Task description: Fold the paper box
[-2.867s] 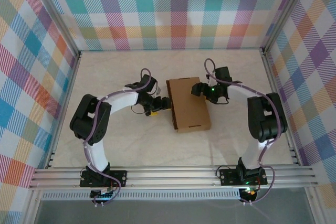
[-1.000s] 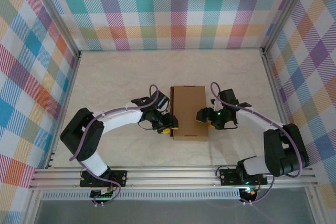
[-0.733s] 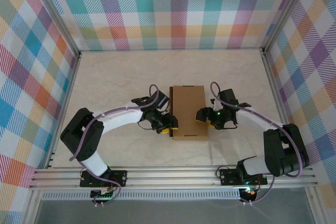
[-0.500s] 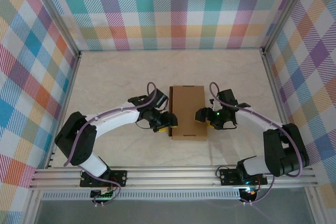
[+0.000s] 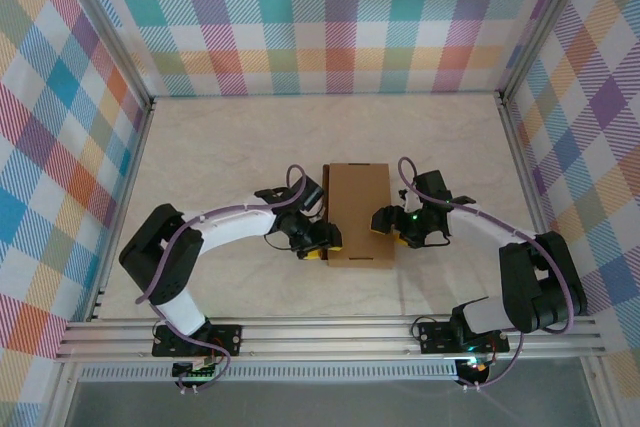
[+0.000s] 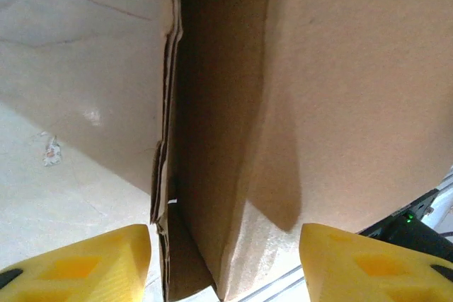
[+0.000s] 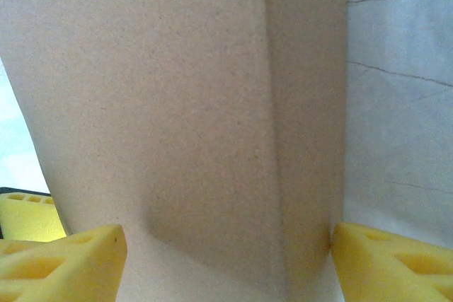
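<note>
Paper box [image 5: 360, 209]: plain brown cardboard, lid down but left side still open, lying flat at mid-table [image 5: 220, 147] with its long side running away from you.

Your left gripper [image 5: 322, 245] sits at the box's near-left corner. On the left wrist camera, the yellow fingers [image 6: 78, 266] stand apart, released, with the layered edge of a side wall between them. You cannot tell whether either pad touches.

Your right gripper [image 5: 384, 219] is against the right long side, about halfway along. Its fingers [image 7: 56, 259] are spread wide astride the fold between two faces, not clamped.

Left arm [image 5: 230, 222]: elbow swung out left, forearm reaching right, low to the table.

Right arm [image 5: 480, 217]: elbow far right, forearm reaching left.
</note>
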You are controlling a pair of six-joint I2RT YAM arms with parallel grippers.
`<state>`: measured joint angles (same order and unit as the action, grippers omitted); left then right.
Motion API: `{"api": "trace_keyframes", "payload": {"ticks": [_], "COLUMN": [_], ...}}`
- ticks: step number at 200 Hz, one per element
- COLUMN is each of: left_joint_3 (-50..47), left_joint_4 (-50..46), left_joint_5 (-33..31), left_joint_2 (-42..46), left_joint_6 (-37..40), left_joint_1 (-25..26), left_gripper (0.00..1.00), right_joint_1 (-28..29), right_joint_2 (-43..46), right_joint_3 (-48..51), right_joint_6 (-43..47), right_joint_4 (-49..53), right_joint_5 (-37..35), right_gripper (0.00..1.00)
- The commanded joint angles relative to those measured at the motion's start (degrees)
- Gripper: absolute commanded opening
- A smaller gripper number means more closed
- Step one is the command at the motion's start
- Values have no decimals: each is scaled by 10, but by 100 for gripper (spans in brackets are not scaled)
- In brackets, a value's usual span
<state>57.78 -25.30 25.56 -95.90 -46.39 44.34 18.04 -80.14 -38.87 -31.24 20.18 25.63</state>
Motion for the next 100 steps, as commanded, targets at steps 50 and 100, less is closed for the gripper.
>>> {"api": "trace_keyframes", "payload": {"ticks": [50,100], "left_joint_3": [26,28], "left_joint_4": [15,43], "left_joint_5": [33,39], "left_joint_2": [-27,-52], "left_joint_6": [-13,-38], "left_joint_1": [14,20], "left_gripper": [37,30], "right_joint_1": [15,63], "right_joint_2": [35,60], "right_joint_3": [26,72], "right_joint_6": [-78,-190], "right_joint_4": [-38,-111], "right_joint_5": [-19,-90], "right_gripper": [73,72]}}
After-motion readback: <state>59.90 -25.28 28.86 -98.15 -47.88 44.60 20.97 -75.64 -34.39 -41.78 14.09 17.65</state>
